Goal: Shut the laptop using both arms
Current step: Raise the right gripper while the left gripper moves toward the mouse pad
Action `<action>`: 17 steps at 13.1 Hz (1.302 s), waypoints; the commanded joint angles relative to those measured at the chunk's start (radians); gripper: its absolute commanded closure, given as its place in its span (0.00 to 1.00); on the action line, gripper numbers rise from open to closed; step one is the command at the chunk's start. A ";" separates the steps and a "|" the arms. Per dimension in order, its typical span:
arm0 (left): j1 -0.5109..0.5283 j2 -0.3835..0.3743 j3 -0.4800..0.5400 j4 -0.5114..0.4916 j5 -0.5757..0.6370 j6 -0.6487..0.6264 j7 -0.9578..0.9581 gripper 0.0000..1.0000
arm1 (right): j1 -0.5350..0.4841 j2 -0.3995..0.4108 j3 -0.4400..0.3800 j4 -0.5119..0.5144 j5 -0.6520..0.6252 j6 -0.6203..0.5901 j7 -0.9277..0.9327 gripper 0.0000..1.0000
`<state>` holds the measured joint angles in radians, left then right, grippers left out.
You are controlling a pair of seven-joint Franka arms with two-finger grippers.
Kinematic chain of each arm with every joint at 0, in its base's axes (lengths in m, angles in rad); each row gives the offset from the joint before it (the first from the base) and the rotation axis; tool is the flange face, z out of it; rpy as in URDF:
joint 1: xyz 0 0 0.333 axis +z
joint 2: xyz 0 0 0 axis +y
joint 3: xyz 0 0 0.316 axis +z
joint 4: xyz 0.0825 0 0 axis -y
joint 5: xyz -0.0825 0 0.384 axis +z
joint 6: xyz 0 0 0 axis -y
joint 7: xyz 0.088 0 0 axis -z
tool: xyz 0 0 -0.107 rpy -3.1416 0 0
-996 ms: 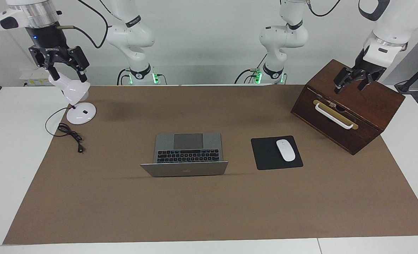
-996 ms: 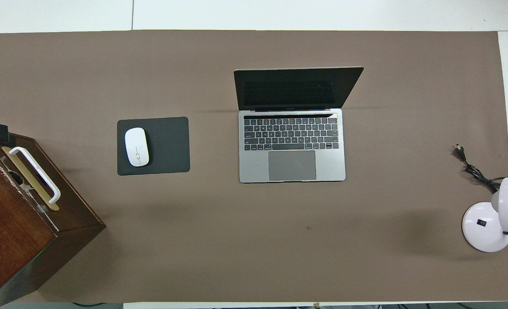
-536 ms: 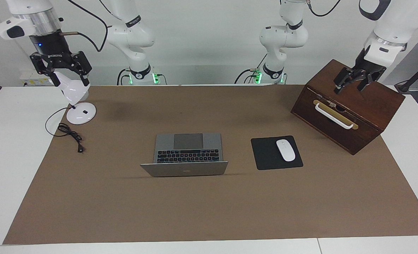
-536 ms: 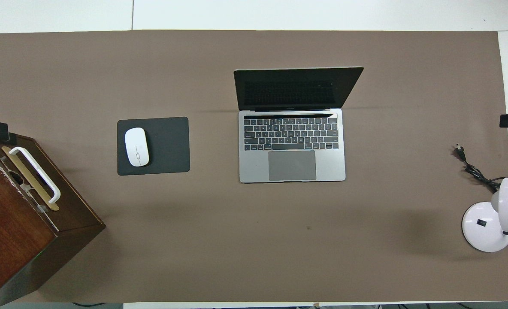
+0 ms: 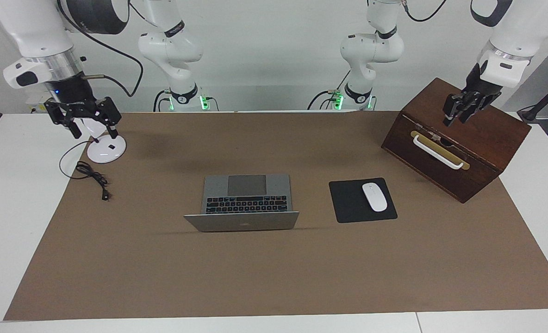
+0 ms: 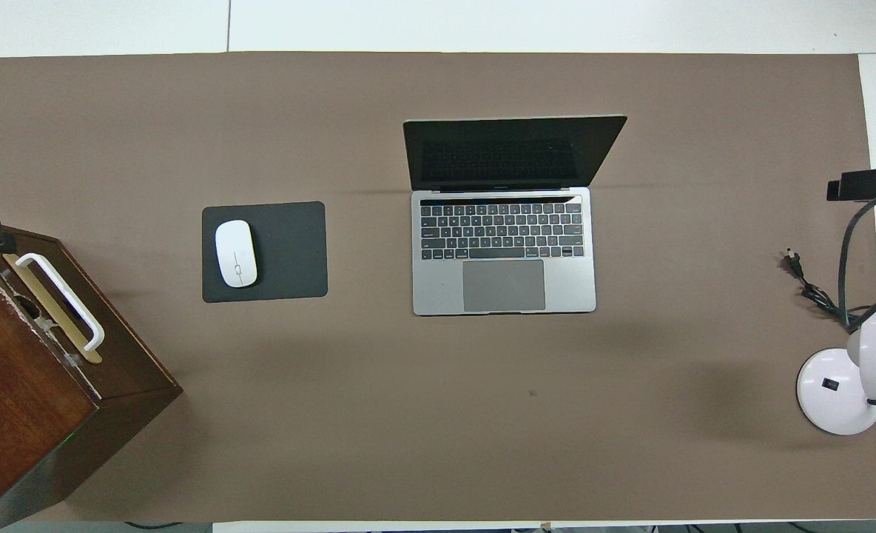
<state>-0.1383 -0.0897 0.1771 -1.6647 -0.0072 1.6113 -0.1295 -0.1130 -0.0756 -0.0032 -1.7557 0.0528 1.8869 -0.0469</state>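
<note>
A silver-grey laptop [image 6: 504,285] with black keys is sitting on a brown mat [image 6: 408,429]; a white mouse [image 6: 235,253] is lying on a black pad [image 6: 290,252].

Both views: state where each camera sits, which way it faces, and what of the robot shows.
Facing view: high across the table, looking at the robots; shows both arms, right gripper over the lamp, left gripper over the wooden box.
Overhead view: above the robots' end, looking steeply down; only gripper tips show.
Shared: open laptop, mouse.
</note>
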 commanded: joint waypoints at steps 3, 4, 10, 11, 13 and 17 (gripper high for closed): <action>-0.007 0.008 0.002 0.011 -0.007 0.016 0.020 1.00 | -0.017 0.128 0.009 0.143 -0.017 0.005 -0.027 0.00; -0.007 0.008 0.002 0.006 -0.007 0.041 0.021 1.00 | -0.019 0.158 0.008 0.177 -0.022 0.003 -0.027 0.00; -0.009 -0.010 -0.001 -0.076 -0.016 0.205 0.039 1.00 | -0.019 0.414 0.009 0.457 -0.067 0.001 -0.028 0.00; -0.032 -0.025 -0.002 -0.117 -0.016 0.250 0.039 1.00 | -0.020 0.475 0.009 0.535 -0.071 0.003 -0.028 0.03; -0.076 -0.071 -0.002 -0.232 -0.016 0.385 0.028 1.00 | -0.028 0.604 0.009 0.690 -0.071 0.023 -0.028 0.07; -0.170 -0.180 -0.005 -0.504 -0.016 0.704 0.024 1.00 | -0.017 0.773 0.012 0.795 -0.071 0.240 -0.024 0.19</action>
<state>-0.2652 -0.1662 0.1623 -2.0002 -0.0133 2.1768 -0.1055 -0.1268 0.5943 -0.0043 -1.0741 0.0032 2.0738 -0.0510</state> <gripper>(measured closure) 0.991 0.101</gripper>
